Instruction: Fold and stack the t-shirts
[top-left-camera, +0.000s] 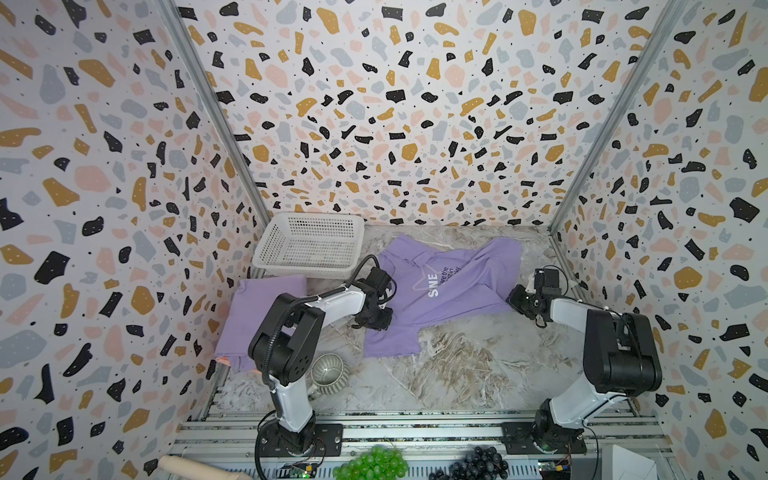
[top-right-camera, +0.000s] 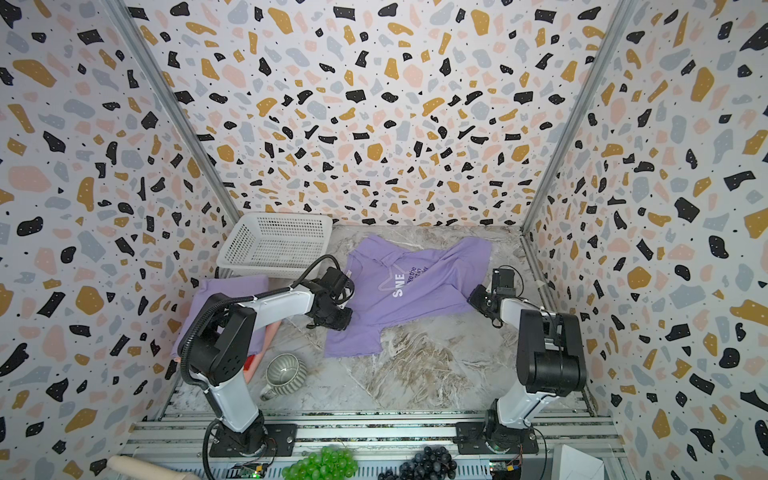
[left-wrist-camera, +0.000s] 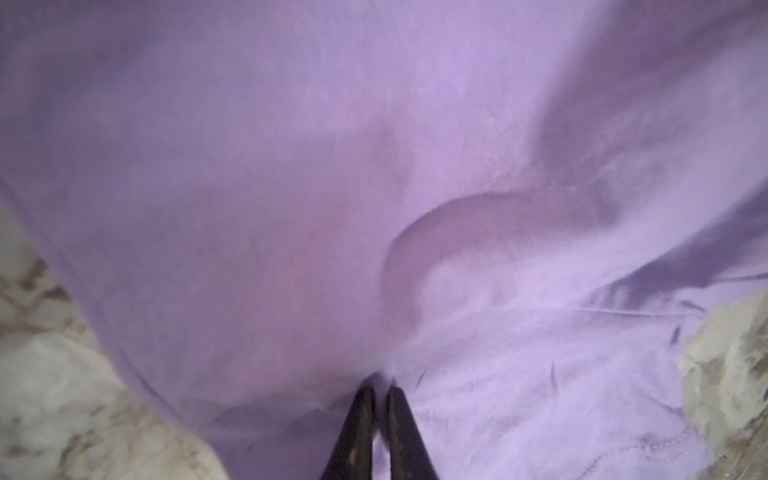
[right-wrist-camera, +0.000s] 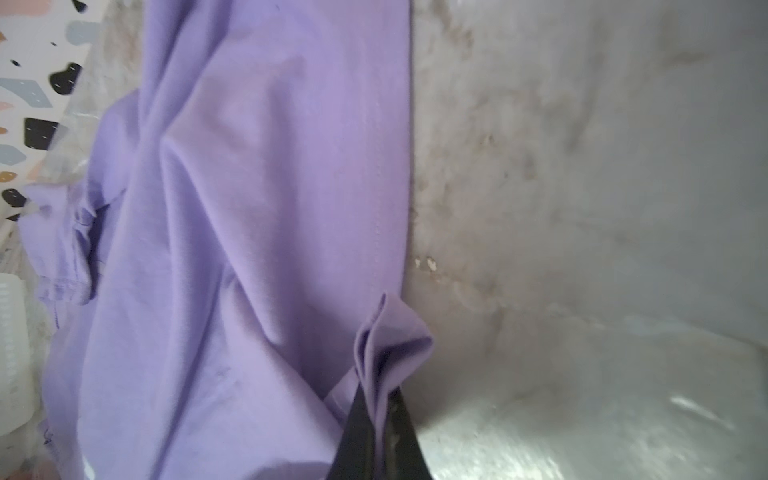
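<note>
Lavender cloth fills the centre: a short-sleeved lavender t-shirt with a white star and white lettering on its chest lies spread, wrinkled and askew, on the grey veined marble tabletop, toward the back wall in both top views. The black left gripper sits on the shirt's left edge; in the left wrist view the left gripper has its fingers pressed together, the cloth puckering at their tips, so it is pinched on the fabric. The black right gripper sits at the shirt's right edge; in the right wrist view the right gripper is clamped on a small bunched fold of the hemmed edge, lifted clear of the marble. A folded stack of shirts, lavender on top with a salmon-pink edge beneath, lies by the left wall, just in front of the white perforated plastic basket. A ribbed grey-green ceramic mug stands near the stack. A bunch of green grapes and a bunch of dark grapes rest on the front rail.
</note>
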